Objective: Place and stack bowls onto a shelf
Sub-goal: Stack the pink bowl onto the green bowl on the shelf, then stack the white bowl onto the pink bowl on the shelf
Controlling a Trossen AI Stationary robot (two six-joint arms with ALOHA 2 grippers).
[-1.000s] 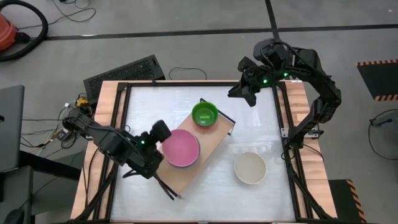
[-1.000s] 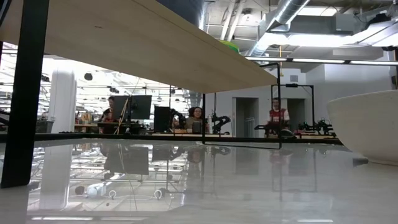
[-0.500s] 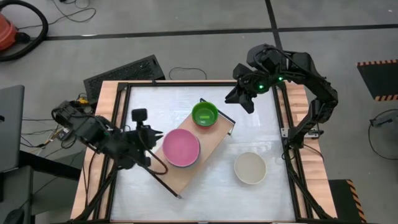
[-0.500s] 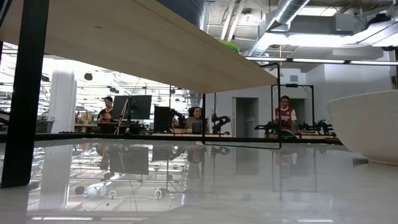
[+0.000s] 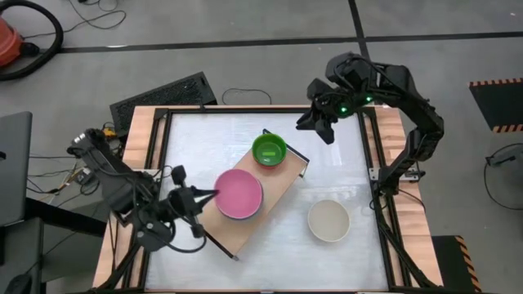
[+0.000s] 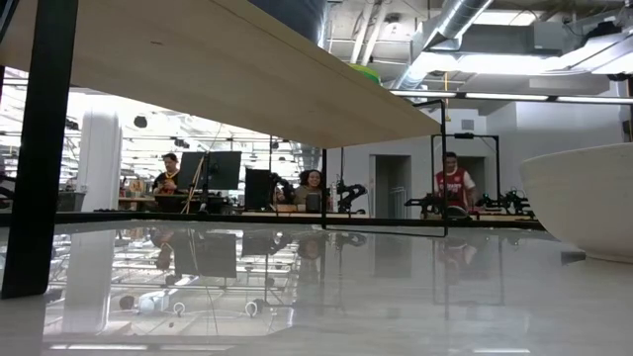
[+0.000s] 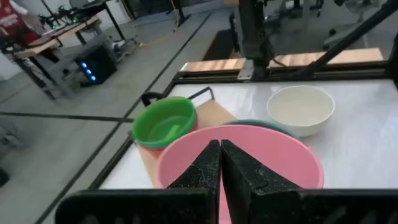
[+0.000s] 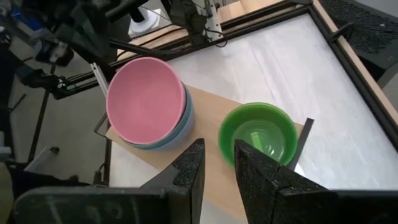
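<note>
Hovering: left pincer (image 5: 214,194) fingers together, just beside pink bowl (image 5: 238,193) | right pincer (image 5: 310,119) slightly apart

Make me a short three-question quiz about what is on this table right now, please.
1. True or false: the cream bowl stands on the shelf.
2. Which bowl tops the stack: A pink, B green, C cream?
3. Fill in: the left tool is ___, its tips beside the pink bowl.

Key: 1 false, it stands on the table; 2 A; 3 shut.
</note>
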